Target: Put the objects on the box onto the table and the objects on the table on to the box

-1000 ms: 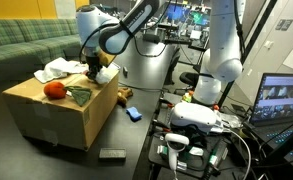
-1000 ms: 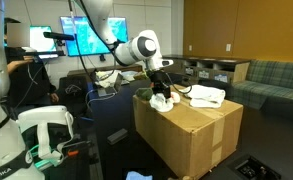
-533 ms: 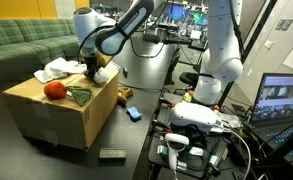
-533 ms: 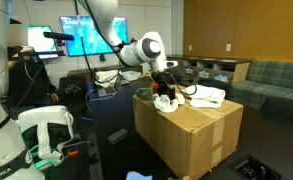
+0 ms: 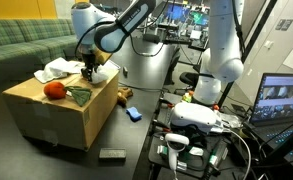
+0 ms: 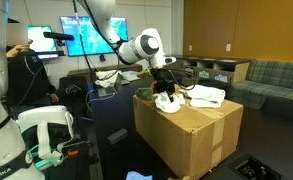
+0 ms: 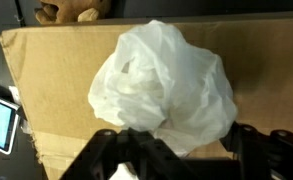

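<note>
Jaws spread, tips cropped; white wad (image 7: 166, 85) contact unclear.

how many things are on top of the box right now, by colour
white cloth wads: 2
red toy with green leaves: 1
total on the box: 3

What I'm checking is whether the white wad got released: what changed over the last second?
The gripper opened its jaws and let go of the white wad, which now rests on the box. The red toy with green leaves stayed put.
</note>
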### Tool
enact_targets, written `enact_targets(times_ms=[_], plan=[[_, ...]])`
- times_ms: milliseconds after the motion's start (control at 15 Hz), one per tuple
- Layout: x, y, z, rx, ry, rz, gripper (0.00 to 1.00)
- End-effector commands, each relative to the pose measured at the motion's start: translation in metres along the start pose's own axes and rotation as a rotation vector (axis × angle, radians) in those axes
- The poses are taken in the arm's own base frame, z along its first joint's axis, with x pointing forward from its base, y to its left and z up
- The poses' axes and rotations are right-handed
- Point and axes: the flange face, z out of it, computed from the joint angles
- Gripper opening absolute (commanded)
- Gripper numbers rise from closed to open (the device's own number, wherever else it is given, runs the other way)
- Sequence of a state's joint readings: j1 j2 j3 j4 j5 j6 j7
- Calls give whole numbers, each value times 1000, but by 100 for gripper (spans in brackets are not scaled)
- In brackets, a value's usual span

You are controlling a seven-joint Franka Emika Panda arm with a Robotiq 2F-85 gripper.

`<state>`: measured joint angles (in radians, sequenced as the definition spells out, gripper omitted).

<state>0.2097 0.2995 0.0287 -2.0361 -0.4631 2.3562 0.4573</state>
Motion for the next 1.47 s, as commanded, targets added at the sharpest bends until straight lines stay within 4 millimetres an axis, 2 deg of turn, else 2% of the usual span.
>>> enact_targets(times_ms=[0,200,400,533,800,933,1133,1400], plan=[[1,-4,-33,-23,43,-4,99],[3,-11,-58,-26,86,-15,100],[6,-29,-88,-19,147,-54,100],[0,-55,-115,0,190,-91,100],[-1,-107,-149,54,254,-178,100],[-3,-130,-159,80,277,-220,100],[-2,-154,-166,107,299,-264,100],[5,-178,-153,121,306,-302,100]])
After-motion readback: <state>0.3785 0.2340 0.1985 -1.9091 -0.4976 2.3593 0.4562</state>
